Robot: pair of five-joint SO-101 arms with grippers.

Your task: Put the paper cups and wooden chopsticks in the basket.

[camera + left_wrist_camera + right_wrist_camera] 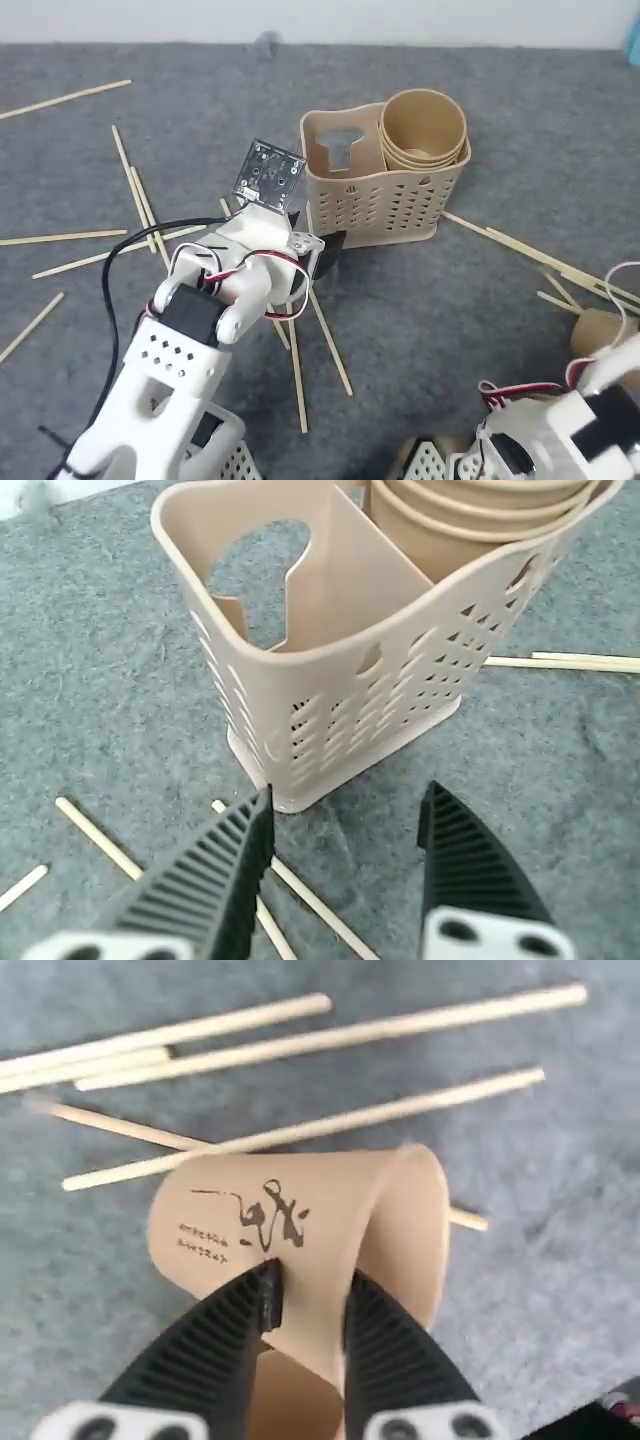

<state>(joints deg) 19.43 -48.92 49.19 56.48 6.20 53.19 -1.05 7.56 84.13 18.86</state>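
Clamped in my right hand [305, 1295], a paper cup [300, 1210] has its wall pinched at the rim, with loose chopsticks [330, 1035] just behind it on the grey desk [450, 300]. My left hand [345, 820] hangs spread apart, gripping nothing, beside the basket [330, 670]. One compartment holds stacked cups [425, 125].

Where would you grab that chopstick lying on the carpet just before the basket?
Probably near its middle, from straight above, fingers astride it: the chopstick lies flat on the carpet, long and thin, so there it should not tip.
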